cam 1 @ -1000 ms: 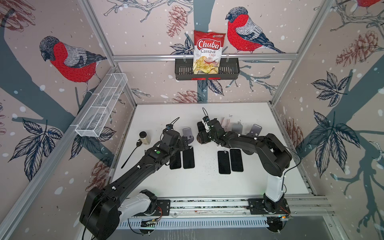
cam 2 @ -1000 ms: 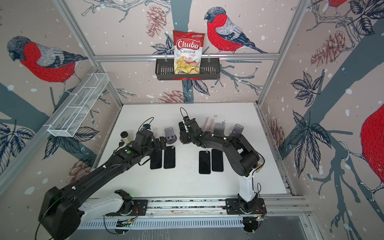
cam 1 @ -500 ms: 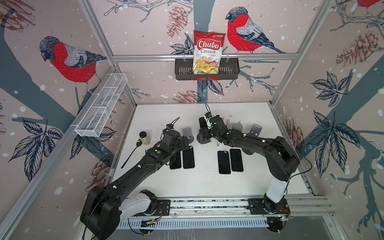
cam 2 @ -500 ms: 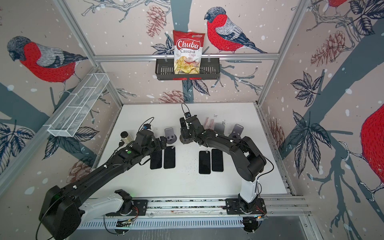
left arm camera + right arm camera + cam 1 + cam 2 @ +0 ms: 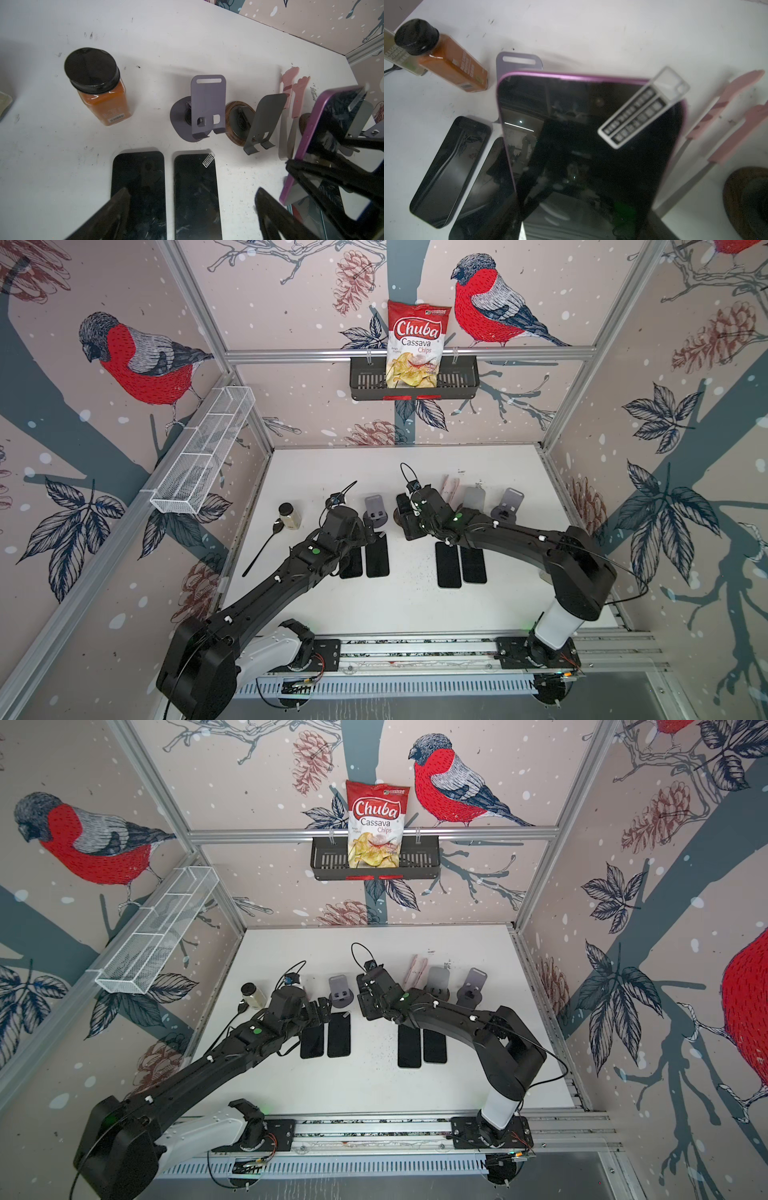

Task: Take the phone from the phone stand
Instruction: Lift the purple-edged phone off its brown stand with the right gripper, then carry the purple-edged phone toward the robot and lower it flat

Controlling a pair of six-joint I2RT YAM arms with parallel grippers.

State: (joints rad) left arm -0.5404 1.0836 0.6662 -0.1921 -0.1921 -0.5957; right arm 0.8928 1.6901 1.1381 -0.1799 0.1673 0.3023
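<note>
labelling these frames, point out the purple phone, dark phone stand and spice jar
purple phone (image 5: pixel 587 128), right wrist view, middle of screen
dark phone stand (image 5: pixel 268 112), left wrist view, back plate
spice jar (image 5: pixel 104 104), left wrist view, orange body

The purple-edged phone (image 5: pixel 591 166) fills most of my wrist camera's sight, its dark screen facing me and a printed sticker (image 5: pixel 641 110) overhanging one corner. Behind it peeks the slotted top of a phone stand (image 5: pixel 519 60). Off one side of the phone are an orange jar (image 5: pixel 452 62) and two black phones (image 5: pixel 450 170) lying flat on the white table (image 5: pixel 591 31). Off the opposite side are two pink-handled knives (image 5: pixel 726 116) and a round wooden base (image 5: pixel 747 199).
</note>
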